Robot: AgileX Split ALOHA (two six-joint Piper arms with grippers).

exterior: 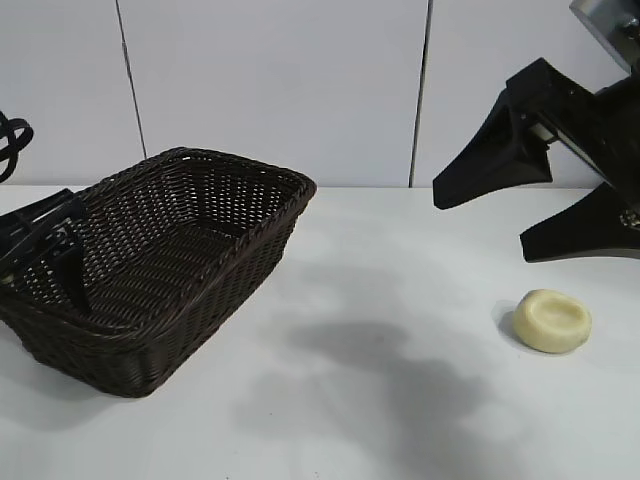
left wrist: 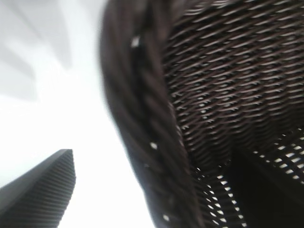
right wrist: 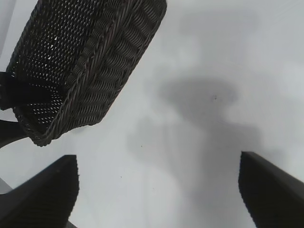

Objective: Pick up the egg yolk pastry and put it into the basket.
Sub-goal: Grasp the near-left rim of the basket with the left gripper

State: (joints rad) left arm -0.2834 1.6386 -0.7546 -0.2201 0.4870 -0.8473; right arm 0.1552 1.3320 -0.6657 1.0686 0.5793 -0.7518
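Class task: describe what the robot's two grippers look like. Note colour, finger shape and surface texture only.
The right gripper is matte black, with two broad, wedge-shaped fingers tapering to points. Its finger pads show fine ribbing. The left gripper is also black, with a ribbed finger. No markings are visible on either.

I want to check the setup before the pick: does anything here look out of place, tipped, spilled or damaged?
Nothing is spilled or broken. The egg yolk pastry lies flat on the table, apart from the basket. The only unusual thing: the left gripper straddles the basket's rim. The right gripper hangs open above the pastry.
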